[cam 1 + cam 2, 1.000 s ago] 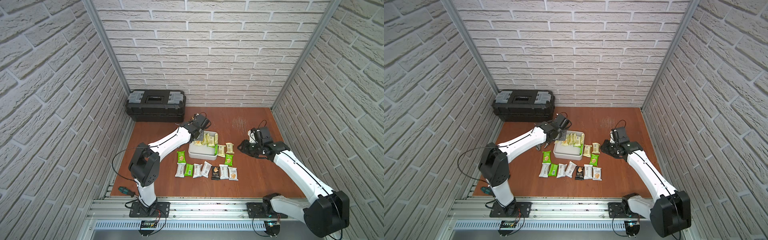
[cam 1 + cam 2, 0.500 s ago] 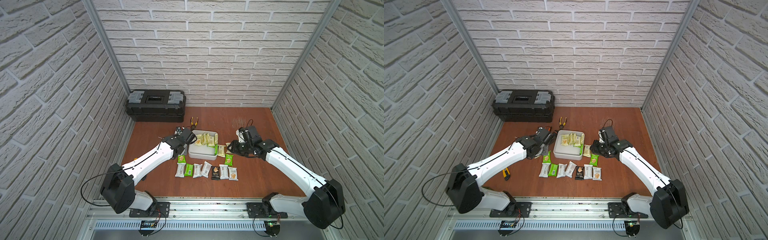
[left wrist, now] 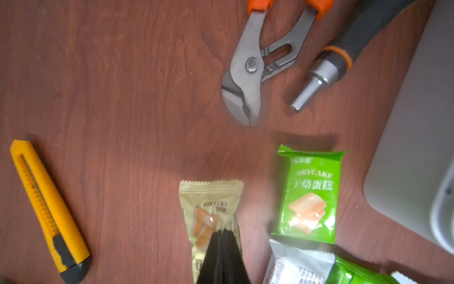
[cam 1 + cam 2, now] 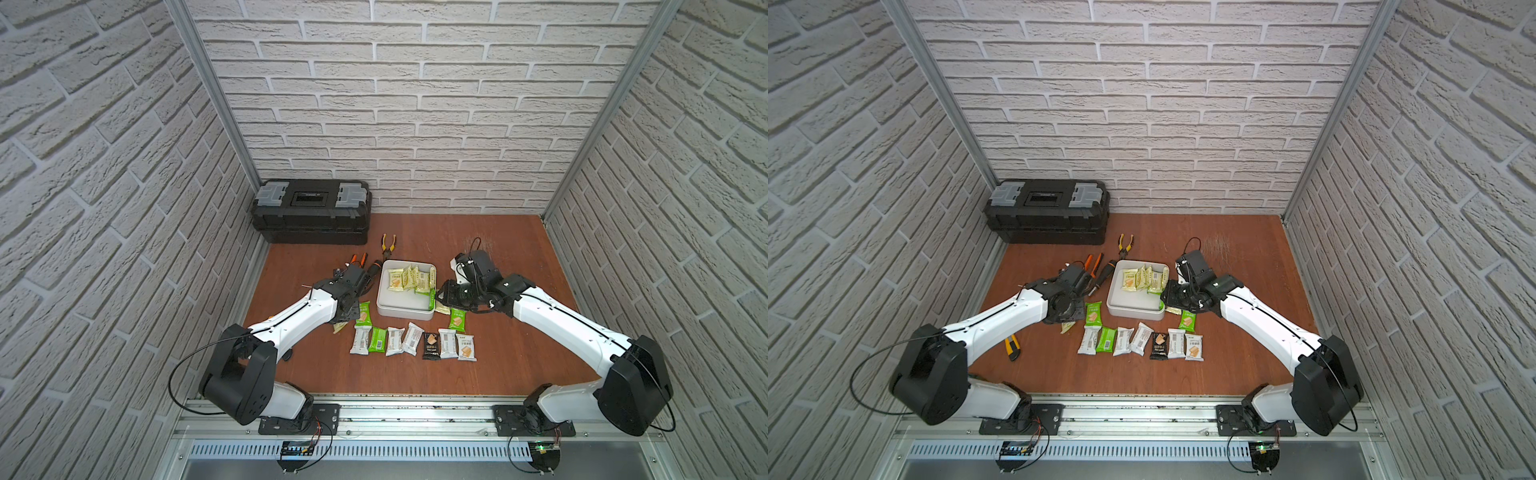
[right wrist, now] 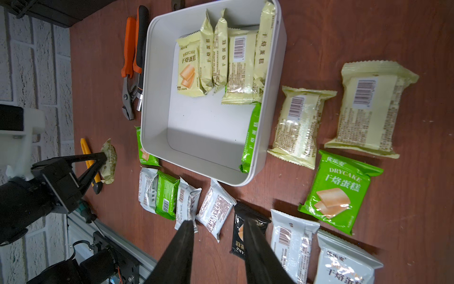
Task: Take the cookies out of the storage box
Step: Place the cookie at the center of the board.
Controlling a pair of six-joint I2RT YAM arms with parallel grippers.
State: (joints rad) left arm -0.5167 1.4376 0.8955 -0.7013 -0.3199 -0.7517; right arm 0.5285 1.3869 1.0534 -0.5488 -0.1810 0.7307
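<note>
White storage box (image 4: 405, 314) mid-counter (image 4: 523, 345), holding pale yellow cookies (image 4: 409, 279) along far wall, plus one green packet (image 5: 250, 137) on edge against wall nearest right hand (image 5: 217, 221). More packets (image 4: 411, 341) in a row on counter in front. Also: left hand (image 3: 222, 232) closed tight on pale yellow packet (image 3: 211, 204), just left of box; right hand half open, empty, beside box.

Storage box (image 4: 400, 303) mid counter (image 4: 519, 353); cookies (image 4: 397, 279) in its back half & in a row before it; toolbox (image 4: 311, 216) behind, at left; pliers (image 4: 388, 246) btwn them.
</note>
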